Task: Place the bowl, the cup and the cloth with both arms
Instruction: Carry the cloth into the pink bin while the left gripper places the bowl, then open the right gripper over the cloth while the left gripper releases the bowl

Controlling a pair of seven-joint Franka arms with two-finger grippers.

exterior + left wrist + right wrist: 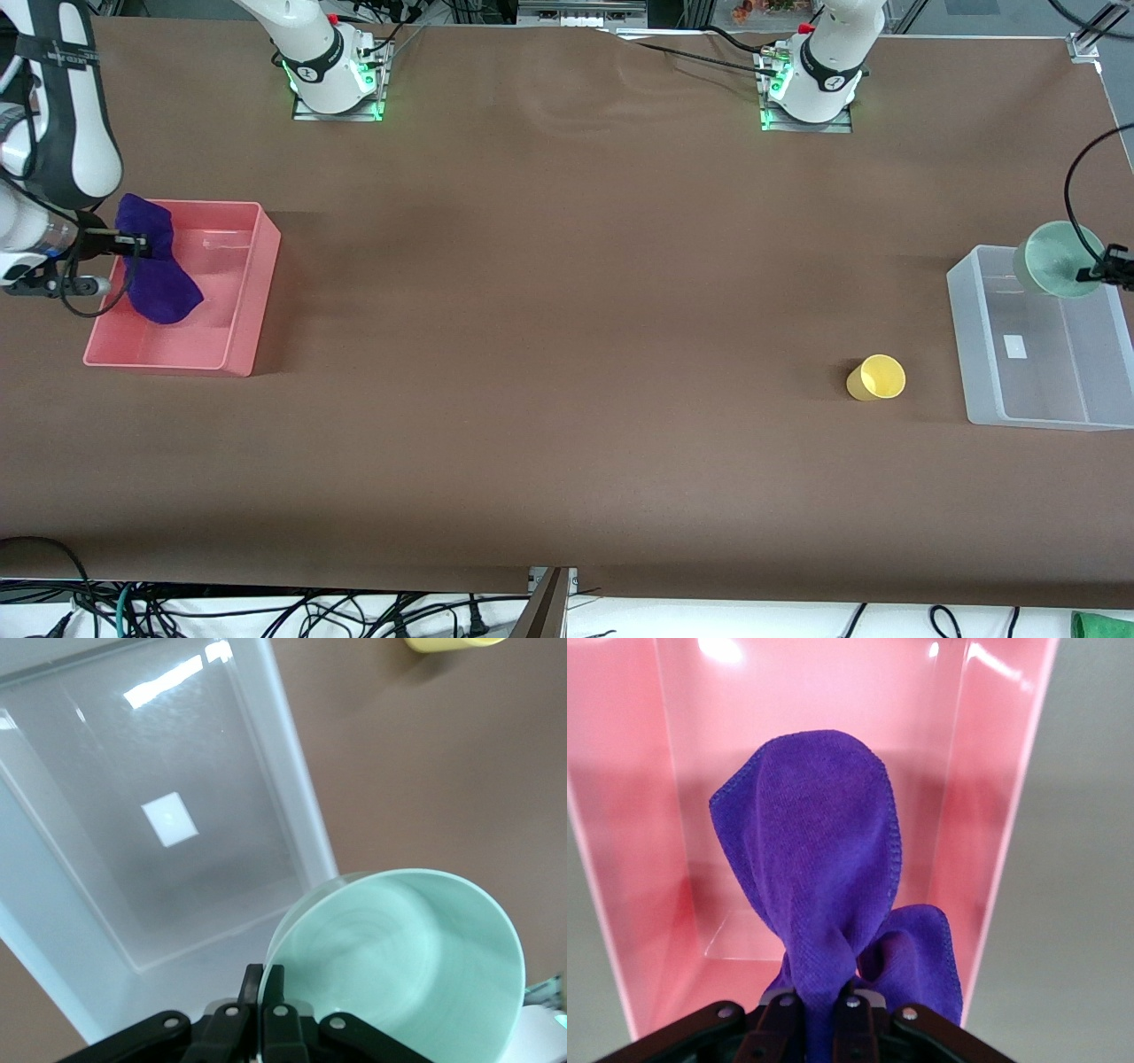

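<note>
Over the pink bin (232, 350), right pincer (135, 244) clamped on the cloth (158, 266), folds dangling below it into the bin; over the clear bin (966, 354), left pincer (1101, 270) nipping the rim of the bowl (1059, 259), held tilted. Both arms judged at the drop step; next, probably: lower, spread fingers, then fetch the cup (877, 377), standing upright on the desk (567, 354) beside the clear bin. Wrist views alone: fingers (849, 1028) pinched on purple fabric, bowl's bare inside (407, 966). Front view alone: both bins together, cup's whole shape.
</note>
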